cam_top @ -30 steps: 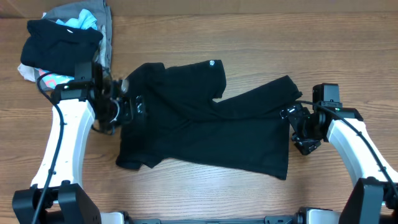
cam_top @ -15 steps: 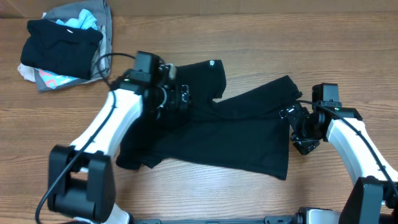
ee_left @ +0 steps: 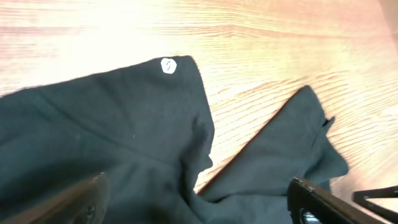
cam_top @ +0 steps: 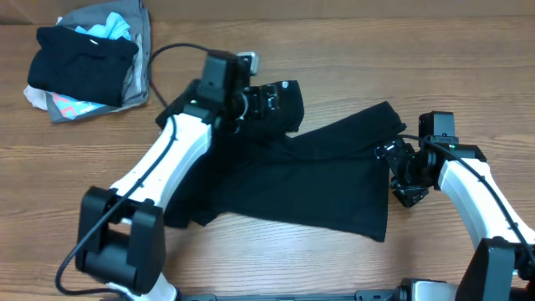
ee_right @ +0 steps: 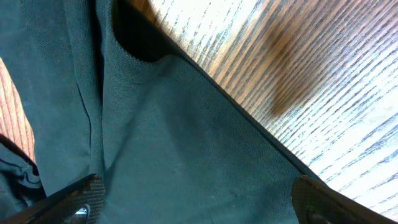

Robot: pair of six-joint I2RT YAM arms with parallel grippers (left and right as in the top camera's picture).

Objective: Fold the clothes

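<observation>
While left gripper (cam_top: 274, 100) and right gripper (cam_top: 393, 174) gape, the soft black T-shirt (cam_top: 309, 180) lies rumpled.

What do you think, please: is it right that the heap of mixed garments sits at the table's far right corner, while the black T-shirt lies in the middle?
Not quite: the overhead view shows the heap of mixed garments at the far left corner; the black T-shirt does lie in the middle.
</observation>
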